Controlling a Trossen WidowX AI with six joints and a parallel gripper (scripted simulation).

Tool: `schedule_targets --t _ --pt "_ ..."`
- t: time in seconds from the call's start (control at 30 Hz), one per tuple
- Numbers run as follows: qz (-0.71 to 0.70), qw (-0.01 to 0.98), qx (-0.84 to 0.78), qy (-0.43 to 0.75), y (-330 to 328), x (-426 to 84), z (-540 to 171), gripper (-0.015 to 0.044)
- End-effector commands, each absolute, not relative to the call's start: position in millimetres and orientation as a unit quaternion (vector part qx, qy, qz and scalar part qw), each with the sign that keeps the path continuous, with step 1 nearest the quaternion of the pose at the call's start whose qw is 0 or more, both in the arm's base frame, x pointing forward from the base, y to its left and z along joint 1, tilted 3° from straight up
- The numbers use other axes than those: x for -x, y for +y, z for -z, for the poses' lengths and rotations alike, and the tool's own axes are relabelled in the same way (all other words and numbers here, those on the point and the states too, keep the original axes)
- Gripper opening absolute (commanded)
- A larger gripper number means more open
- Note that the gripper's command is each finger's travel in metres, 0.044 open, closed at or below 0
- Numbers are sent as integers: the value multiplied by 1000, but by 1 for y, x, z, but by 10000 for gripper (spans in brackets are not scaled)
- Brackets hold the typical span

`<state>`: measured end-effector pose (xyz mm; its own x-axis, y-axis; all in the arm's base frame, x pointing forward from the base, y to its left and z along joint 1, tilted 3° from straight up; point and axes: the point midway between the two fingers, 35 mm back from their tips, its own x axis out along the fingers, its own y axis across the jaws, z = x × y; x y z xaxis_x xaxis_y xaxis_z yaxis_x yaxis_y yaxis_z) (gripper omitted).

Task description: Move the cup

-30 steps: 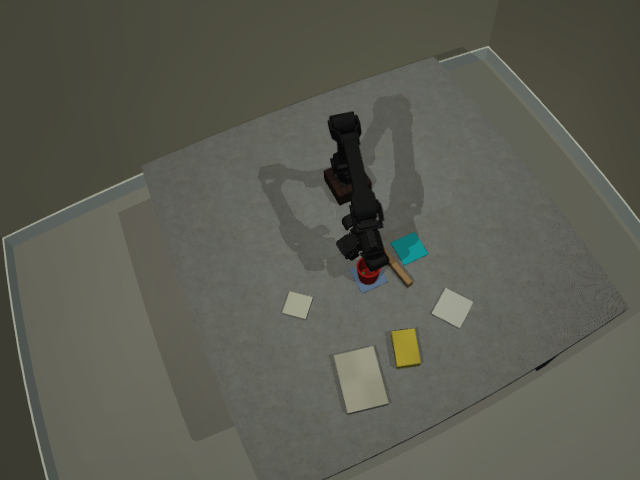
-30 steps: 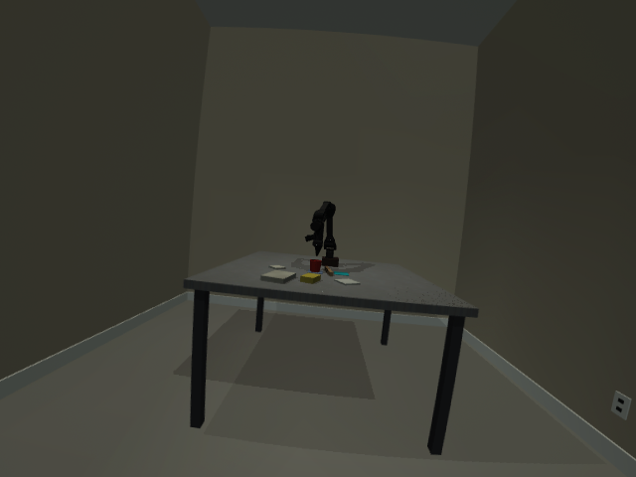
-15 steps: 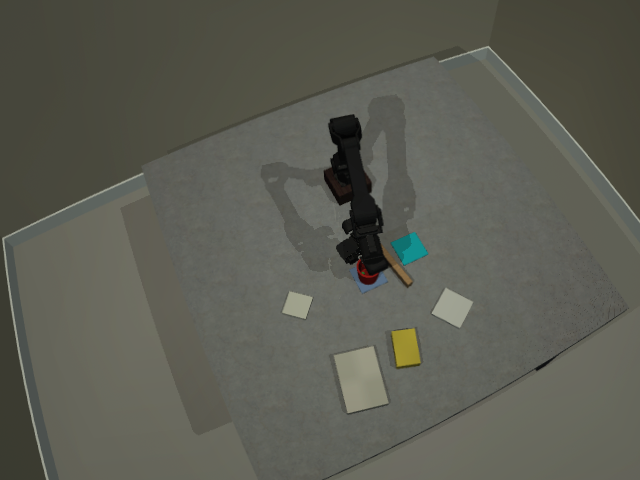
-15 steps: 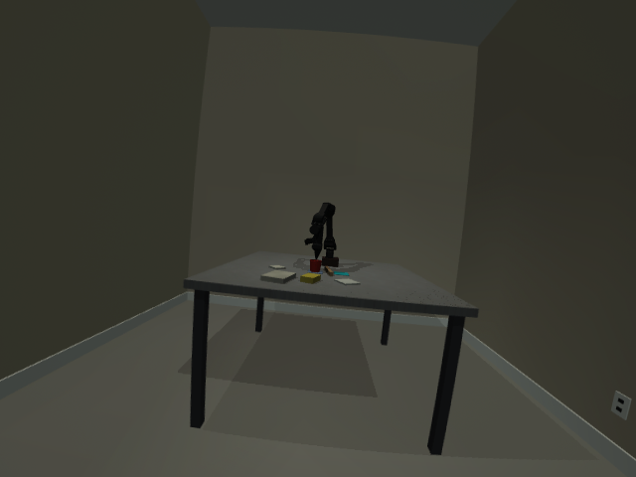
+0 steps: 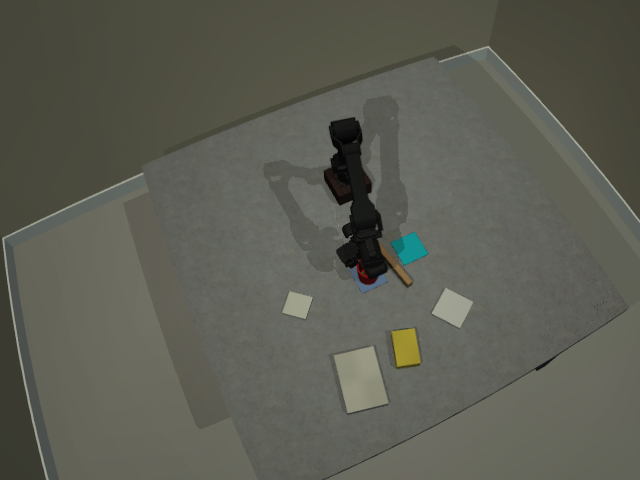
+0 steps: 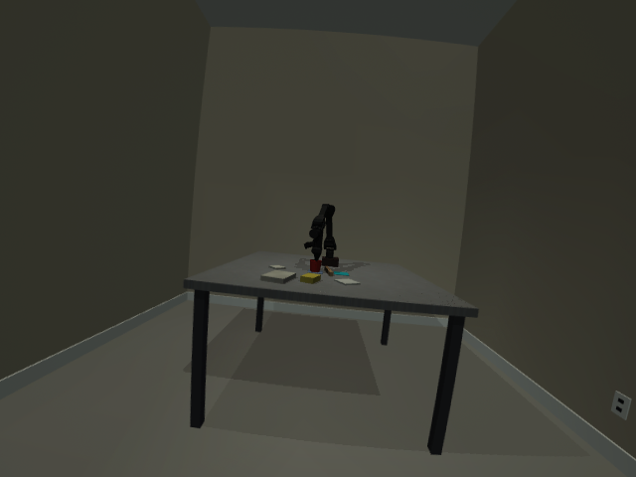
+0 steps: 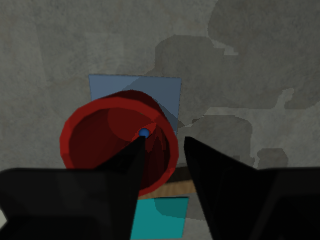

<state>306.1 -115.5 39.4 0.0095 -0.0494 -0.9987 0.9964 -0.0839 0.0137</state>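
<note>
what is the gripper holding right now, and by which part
Nothing yet: the gripper straddles the rim of the red cup, one finger inside, one outside, not clamped.

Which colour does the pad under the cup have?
The pad is pale blue; the wrist view shows it best.
</note>
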Motion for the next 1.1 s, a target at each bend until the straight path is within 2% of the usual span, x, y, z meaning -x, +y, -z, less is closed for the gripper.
schedule_targets --t 0.0,0.4,0.5,0.83,1.07 --pt "532 493 -510 463 -116 -305 -32 148" --pt "532 493 -510 463 -116 -304 -20 148" --pt "531 492 -511 463 -116 -304 -22 69" --pt "531 492 -511 463 -116 -304 -22 2" --pt "531 492 -511 463 -116 -305 -28 0"
